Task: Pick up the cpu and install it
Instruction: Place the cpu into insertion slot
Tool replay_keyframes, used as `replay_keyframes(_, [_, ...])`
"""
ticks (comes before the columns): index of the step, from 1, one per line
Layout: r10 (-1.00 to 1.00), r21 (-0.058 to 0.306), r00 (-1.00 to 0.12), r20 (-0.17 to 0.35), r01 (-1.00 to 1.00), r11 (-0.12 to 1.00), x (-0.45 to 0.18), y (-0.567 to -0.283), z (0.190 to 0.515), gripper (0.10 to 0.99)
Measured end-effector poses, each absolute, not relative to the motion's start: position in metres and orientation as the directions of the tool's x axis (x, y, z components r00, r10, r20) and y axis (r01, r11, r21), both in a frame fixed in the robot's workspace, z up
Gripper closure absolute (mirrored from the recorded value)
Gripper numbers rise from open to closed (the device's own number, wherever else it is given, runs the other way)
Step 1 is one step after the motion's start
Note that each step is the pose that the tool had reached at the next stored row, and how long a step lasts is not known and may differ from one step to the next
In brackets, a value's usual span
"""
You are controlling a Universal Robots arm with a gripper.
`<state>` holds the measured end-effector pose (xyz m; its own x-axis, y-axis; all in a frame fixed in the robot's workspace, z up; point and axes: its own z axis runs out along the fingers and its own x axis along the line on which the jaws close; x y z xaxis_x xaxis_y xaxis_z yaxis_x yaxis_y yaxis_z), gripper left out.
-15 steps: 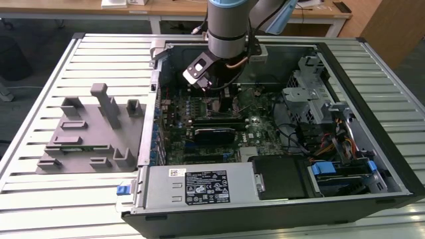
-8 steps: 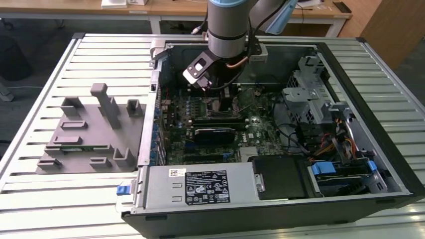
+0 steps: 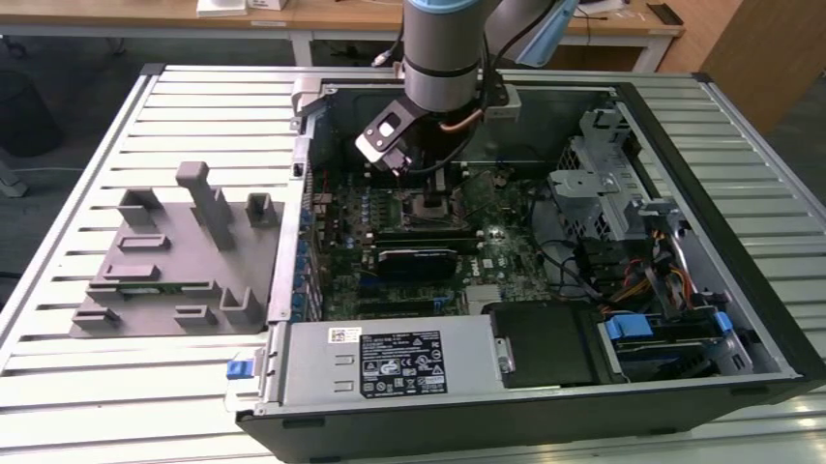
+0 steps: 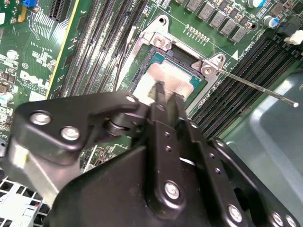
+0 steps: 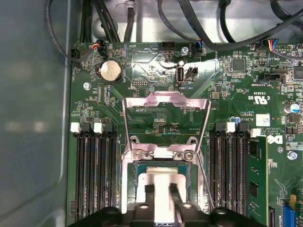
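I judged installation under way: my end effector (image 5: pixel 161 190), whose grip I couldn't tell, hung over the cpu (image 5: pixel 161 177) in its socket (image 5: pixel 134 189) at lower centre; any next move needed clearance from the raised load plate (image 5: pixel 165 100).

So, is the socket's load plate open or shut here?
Open: in the first wrist view the load plate is swung back off the socket, leaving the cpu uncovered.

First wrist view: cpu (image 5: pixel 161 178) part hidden behind gripper (image 5: pixel 161 188), cut by frame edge. Exterior view: robot arm (image 3: pixel 446 43) cropped, top centre.
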<state>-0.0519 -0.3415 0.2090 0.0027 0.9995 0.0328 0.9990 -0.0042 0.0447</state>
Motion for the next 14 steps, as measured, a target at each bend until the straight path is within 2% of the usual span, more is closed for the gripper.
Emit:
replay_keyframes(1, [0.999, 0.045, 0.003, 0.033, 0.999, -0.004, -0.0519, -0.3415, 0.2091, 0.855])
replay_keyframes(3, [0.999, 0.045, 0.003, 0.033, 0.999, -0.004, -0.0519, -0.3415, 0.2093, 0.973])
replay_keyframes(14, [0.999, 0.045, 0.004, 0.033, 0.999, -0.005, -0.0519, -0.3417, 0.208, 0.98])
